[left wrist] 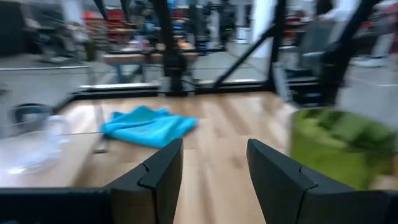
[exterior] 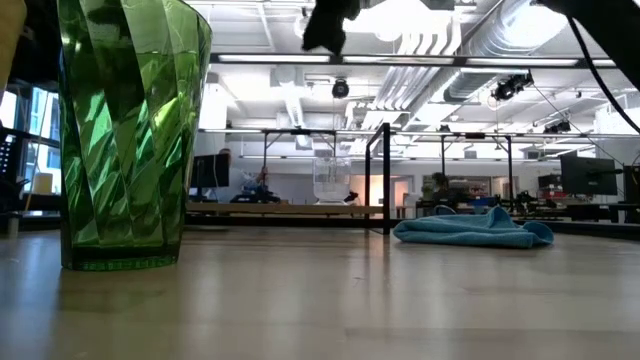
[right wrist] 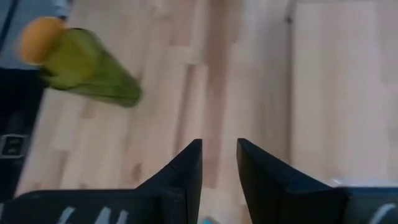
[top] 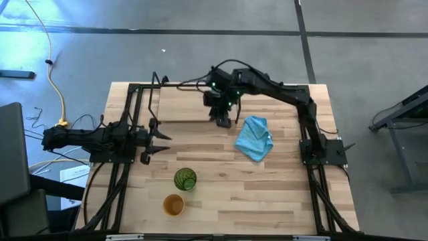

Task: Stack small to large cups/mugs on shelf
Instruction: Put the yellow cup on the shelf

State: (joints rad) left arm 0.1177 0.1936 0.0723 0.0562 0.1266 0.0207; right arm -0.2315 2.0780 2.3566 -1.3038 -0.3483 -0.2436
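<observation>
Right now my left gripper (top: 162, 138) is moving with fingers apart at the table's left, beside the shelf (top: 184, 100), while my right gripper (top: 223, 119), empty and slightly parted, is hovering over the shelf's front edge. Next I should be reaching for the orange-tan cup (top: 174, 205), beside the green cup (top: 185, 179) near the front, approaching level. Farther right, a blue cloth (top: 255, 138) is lying on the pale wood table (top: 287, 194), with a bright workshop behind.

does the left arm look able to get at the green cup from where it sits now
Probably yes. The left gripper is open and empty, and the green cup stands upright on bare tabletop close by, with only the orange cup beyond it. The right gripper is off over the shelf.
</observation>
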